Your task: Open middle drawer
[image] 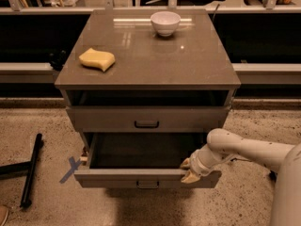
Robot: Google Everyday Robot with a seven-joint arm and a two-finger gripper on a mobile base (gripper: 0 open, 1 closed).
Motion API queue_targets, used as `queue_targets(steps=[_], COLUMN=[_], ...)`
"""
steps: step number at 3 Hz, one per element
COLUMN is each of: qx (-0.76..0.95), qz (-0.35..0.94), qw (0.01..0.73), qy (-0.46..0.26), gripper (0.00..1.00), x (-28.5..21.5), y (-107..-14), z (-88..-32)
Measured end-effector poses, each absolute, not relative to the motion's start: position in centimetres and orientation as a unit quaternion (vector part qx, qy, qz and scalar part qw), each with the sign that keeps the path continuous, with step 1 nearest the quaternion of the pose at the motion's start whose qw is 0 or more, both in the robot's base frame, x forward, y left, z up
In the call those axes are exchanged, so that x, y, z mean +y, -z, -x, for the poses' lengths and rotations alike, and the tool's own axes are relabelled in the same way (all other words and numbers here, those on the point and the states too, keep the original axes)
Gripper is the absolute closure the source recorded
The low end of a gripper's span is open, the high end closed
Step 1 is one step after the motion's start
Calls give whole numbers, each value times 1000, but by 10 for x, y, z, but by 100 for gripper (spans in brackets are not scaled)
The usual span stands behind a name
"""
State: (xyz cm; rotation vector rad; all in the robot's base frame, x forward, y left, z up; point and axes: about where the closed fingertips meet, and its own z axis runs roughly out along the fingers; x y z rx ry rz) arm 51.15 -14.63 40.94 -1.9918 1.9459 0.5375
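Observation:
The middle drawer is pulled out towards me, showing its shallow dark tray, and its small black loop handle sits at the centre of the front. The drawer above it is closed. The lowest drawer is hidden under the open one. My gripper is at the right end of the open drawer's front panel. One fingertip is inside the rim and the other is on the outer face, so it clamps the panel. My white arm comes in from the right.
On the cabinet top a white bowl stands at the back and a yellow sponge lies on the left. A black bar and a blue tape cross lie on the floor at the left.

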Motion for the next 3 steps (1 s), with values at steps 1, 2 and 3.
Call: queue_targets(steps=[1, 2, 3], qx=[683, 683, 682], qz=[686, 686, 686], qw=[165, 165, 164], qy=[-191, -191, -192], gripper=[100, 84, 62], x=[-145, -144, -143], y=[-409, -409, -408], z=[-482, -482, -481])
